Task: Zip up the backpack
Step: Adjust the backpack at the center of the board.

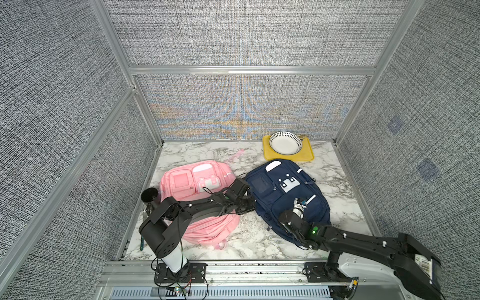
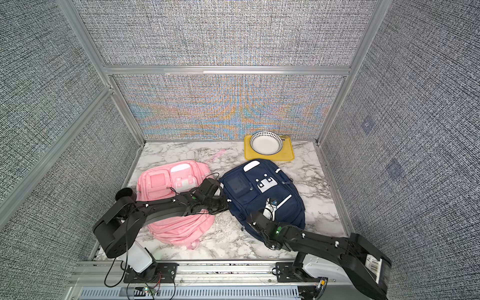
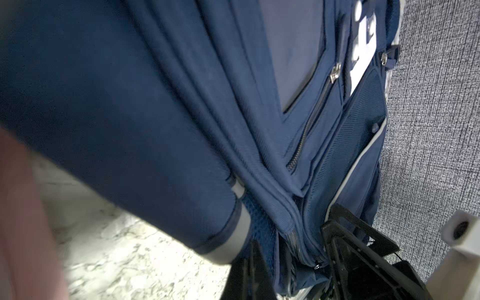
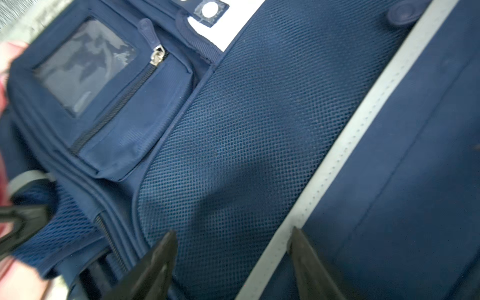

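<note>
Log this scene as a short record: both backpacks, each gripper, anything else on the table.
navy backpack: lying on the marble table, beside the pink backpack
left gripper: shut on the navy backpack's edge, next to a zipper
right gripper: open, jaws over the mesh panel, holding nothing
other items: bowl on a yellow tray at the far right corner
</note>
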